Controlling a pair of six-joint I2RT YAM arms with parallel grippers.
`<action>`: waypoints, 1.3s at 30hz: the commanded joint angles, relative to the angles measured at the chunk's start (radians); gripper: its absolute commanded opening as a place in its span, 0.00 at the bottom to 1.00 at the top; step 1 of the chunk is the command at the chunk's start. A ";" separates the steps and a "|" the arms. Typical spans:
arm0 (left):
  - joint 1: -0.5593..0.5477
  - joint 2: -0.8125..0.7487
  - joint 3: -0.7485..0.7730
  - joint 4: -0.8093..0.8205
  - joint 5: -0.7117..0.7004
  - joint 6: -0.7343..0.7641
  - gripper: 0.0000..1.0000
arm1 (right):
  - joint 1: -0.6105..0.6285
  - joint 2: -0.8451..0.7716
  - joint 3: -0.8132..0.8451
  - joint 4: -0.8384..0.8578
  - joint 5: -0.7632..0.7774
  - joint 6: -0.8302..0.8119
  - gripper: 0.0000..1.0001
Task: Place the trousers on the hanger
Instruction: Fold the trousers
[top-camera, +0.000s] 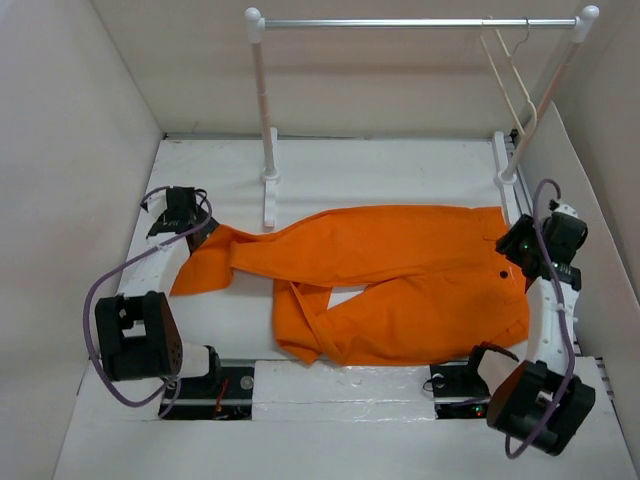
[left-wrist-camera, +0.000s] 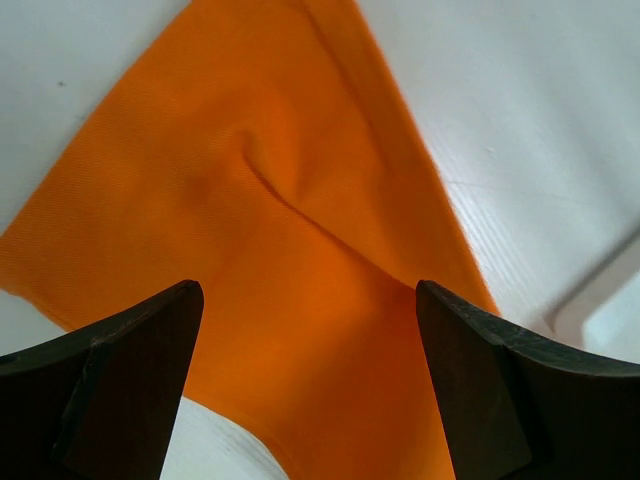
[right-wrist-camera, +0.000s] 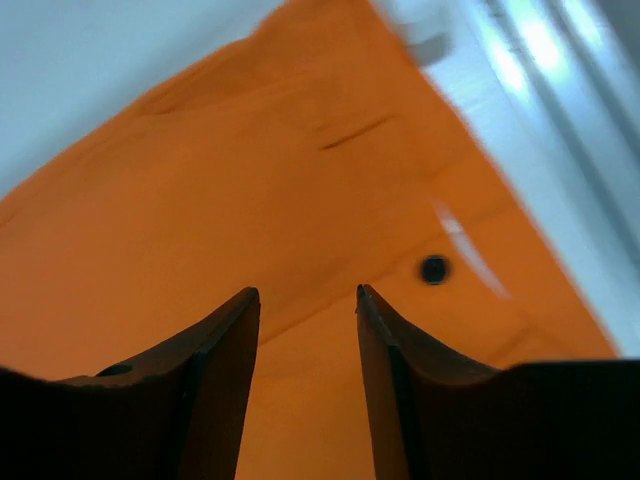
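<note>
The trousers lie flat on the table, spread across its middle, waist toward the right edge and legs running left. One leg reaches far to the left. The other lies nearer the arms' bases and is folded back on itself. The button sits at the waist end, on the right.

Behind the trousers stands the rack. Its left post foot is just behind the farther leg, and its right post is at the table's far right corner. The hanger hangs from the bar near its right end.

The left gripper is above the end of the farther leg, and the right gripper is above the waist, beside the button.
</note>
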 joint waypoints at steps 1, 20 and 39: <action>0.022 0.038 0.027 0.022 -0.001 0.010 0.84 | 0.128 -0.099 -0.026 0.069 -0.112 -0.009 0.45; 0.040 0.489 0.314 0.058 0.039 0.047 0.00 | 0.900 -0.047 -0.109 0.083 -0.040 -0.021 0.70; 0.050 0.642 0.873 -0.148 -0.032 0.177 0.78 | 1.102 0.267 0.167 0.119 0.000 -0.065 0.67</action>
